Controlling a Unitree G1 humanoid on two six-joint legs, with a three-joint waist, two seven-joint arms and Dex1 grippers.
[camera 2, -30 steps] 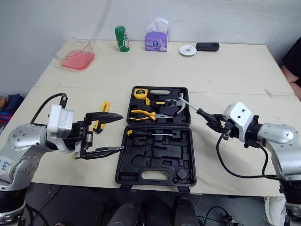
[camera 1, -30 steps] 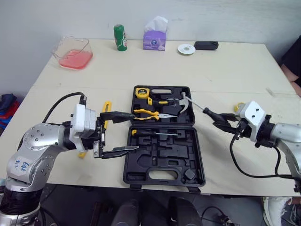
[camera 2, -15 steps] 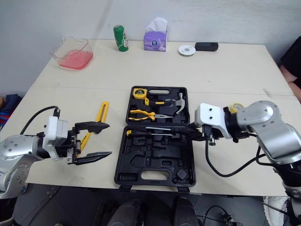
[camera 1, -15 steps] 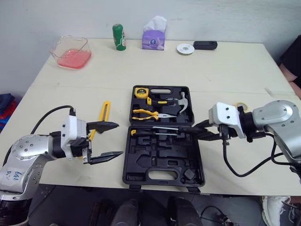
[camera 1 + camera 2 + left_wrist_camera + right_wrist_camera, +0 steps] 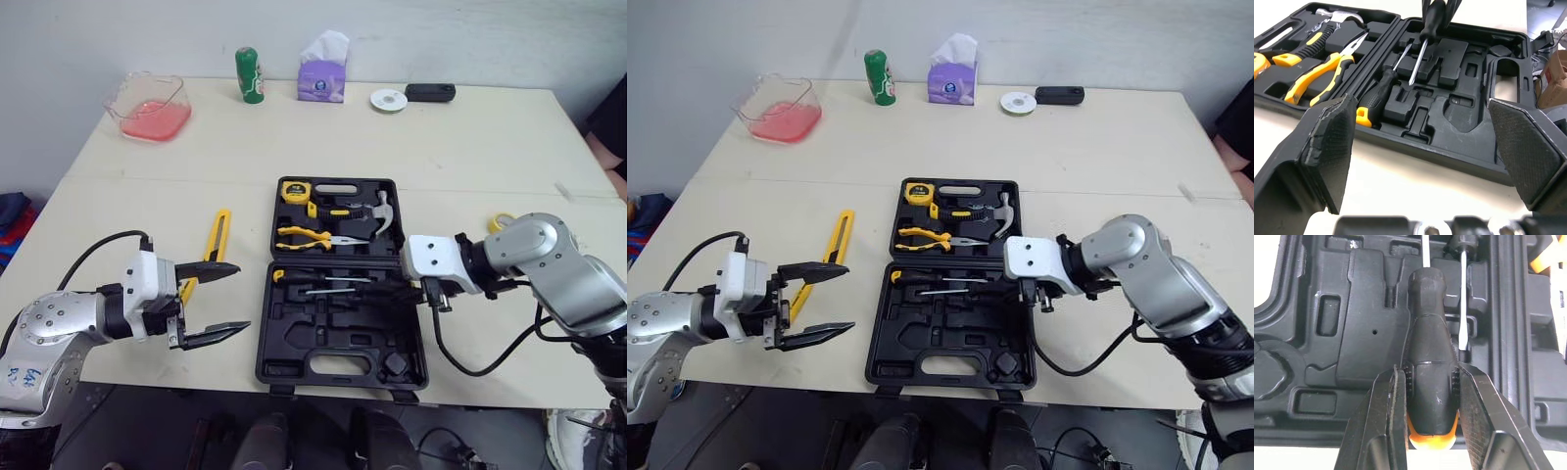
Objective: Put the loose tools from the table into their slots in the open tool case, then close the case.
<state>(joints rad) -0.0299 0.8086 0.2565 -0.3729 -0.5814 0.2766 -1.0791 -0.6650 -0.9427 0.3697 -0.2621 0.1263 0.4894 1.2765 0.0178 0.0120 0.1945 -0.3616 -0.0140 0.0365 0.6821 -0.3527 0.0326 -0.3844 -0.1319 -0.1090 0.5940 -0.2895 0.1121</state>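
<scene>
Soft, even, fairly bright light, seemingly from overhead, falls on the pale beige table (image 5: 470, 147), leaving faint shadows just beside the open black plastic tool case (image 5: 338, 338), dim moulded hollows within it, and a pale glint on the black-handled screwdriver (image 5: 1432, 382) inside it.

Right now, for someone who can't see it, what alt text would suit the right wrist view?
The right end effector grips a black screwdriver by its orange-capped handle, shaft pointing over the moulded tray of the open tool case. A second screwdriver lies in a slot beside it.
</scene>
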